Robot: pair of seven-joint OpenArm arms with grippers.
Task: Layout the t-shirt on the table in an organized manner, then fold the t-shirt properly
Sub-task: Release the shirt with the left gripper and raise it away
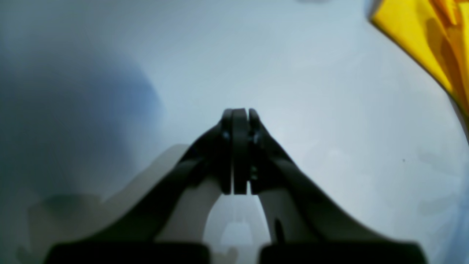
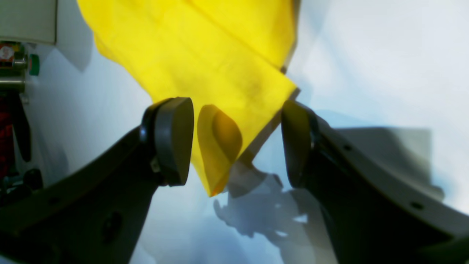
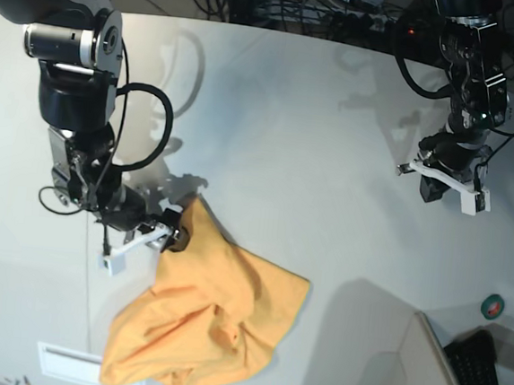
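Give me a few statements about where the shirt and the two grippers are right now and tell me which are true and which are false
1. The t-shirt lies spread flat with its sleeves out. False: it sits bunched and creased on the table.
2. The left gripper is shut with nothing between its jaws. True.
3. The right gripper is open, with a fold of the shirt between its jaws. True.
4. The left gripper holds a corner of the shirt. False: in the base view it is far from the shirt, over bare table.
5. Two pieces of cloth are on the table. False: only one.
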